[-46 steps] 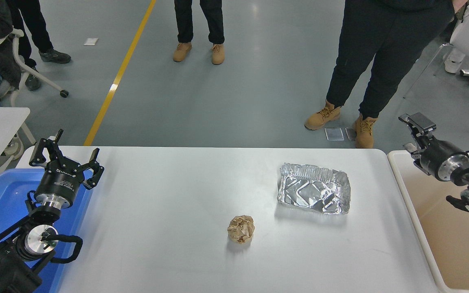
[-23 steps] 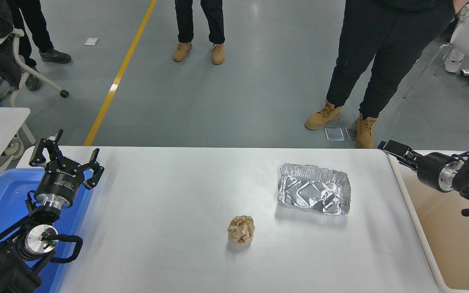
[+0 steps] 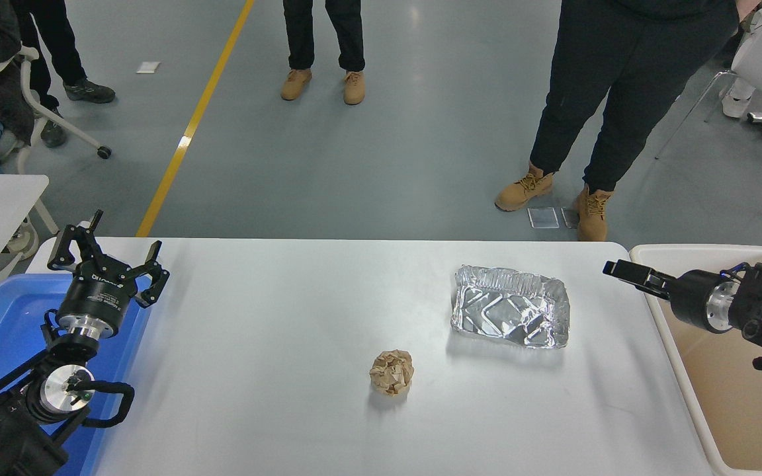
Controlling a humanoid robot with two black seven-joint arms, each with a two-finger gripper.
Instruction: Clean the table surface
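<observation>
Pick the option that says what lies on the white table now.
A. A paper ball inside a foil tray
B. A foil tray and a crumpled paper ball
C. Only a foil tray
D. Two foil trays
B: the foil tray and the paper ball lie apart on the table, the ball nearer the camera.

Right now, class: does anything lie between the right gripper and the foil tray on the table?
Nothing visible does. Only bare table surface separates the right gripper from the foil tray; the crumpled paper ball lies beyond it.
</observation>
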